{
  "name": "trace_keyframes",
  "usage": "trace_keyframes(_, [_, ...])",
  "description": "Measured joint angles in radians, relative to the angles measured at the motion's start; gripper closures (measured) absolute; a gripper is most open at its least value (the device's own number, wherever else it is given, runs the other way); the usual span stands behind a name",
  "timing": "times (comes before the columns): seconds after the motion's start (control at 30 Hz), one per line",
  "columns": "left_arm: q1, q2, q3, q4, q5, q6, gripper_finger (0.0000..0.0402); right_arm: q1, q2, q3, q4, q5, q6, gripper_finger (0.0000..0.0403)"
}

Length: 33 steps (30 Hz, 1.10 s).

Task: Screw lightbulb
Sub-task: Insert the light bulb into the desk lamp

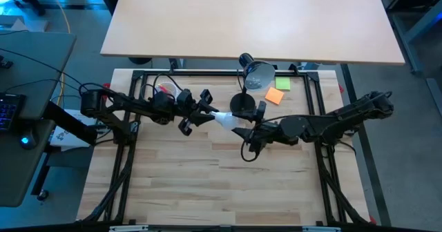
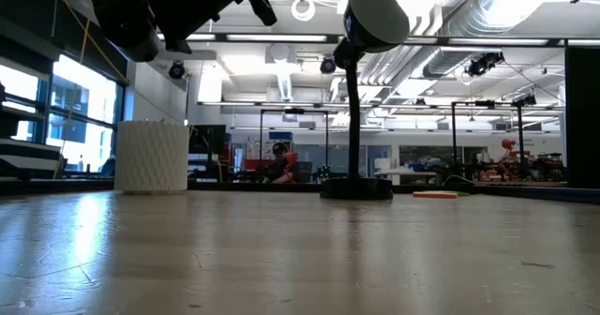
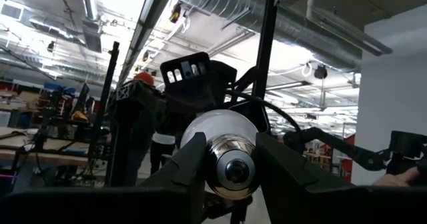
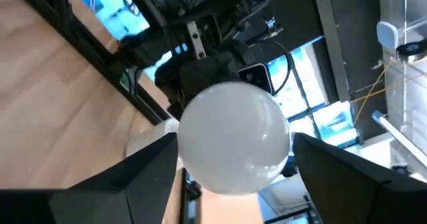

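Observation:
The white frosted lightbulb hangs in the air over the middle of the table, in front of the black desk lamp. My left gripper reaches in from the left and is shut on it. The bulb's silvery screw base points back at the left wrist. My right gripper comes from the right and is open. Its fingers stand on either side of the bulb's round glass end, close to it. The lamp's head is up high on its stem. My left gripper pinches the bulb between its two fingers at the neck, where the glass meets the screw base. The fingers come from the table's left, slanting a little upward, and lie along the bulb. The bulb is lifted clear of the table, glass end pointing away toward my right gripper.
A white ribbed cup stands at the far left of the table. An orange sticky pad and a green one lie beside the lamp. The near half of the wooden table is bare.

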Motion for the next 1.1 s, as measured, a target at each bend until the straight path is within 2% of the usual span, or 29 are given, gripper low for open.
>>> trace_keyframes(0.17, [-0.002, 0.0, 0.0, -0.003, 0.006, -0.003, 0.0303, -0.001, 0.02, 0.0, 0.001, 0.007, -0.068, 0.0105])
trace_keyframes(0.43, [-0.001, -0.002, 0.0, 0.005, 0.017, -0.006, 0.0303, 0.001, 0.07, 0.0, 0.09, 0.023, -0.139, 0.0147])
trace_keyframes(0.7, [-0.001, -0.002, 0.0, 0.005, 0.011, -0.008, 0.0303, 0.001, 0.074, -0.001, 0.121, 0.017, -0.144, 0.015])
trace_keyframes(1.0, [-0.001, 0.002, 0.002, -0.019, -0.01, -0.007, 0.0299, 0.026, 0.079, -0.002, 0.125, 0.008, -0.133, 0.0098])
trace_keyframes(1.1, [0.002, 0.003, 0.001, -0.018, -0.015, -0.007, 0.0299, 0.037, 0.078, -0.002, 0.152, 0.005, -0.137, 0.0092])
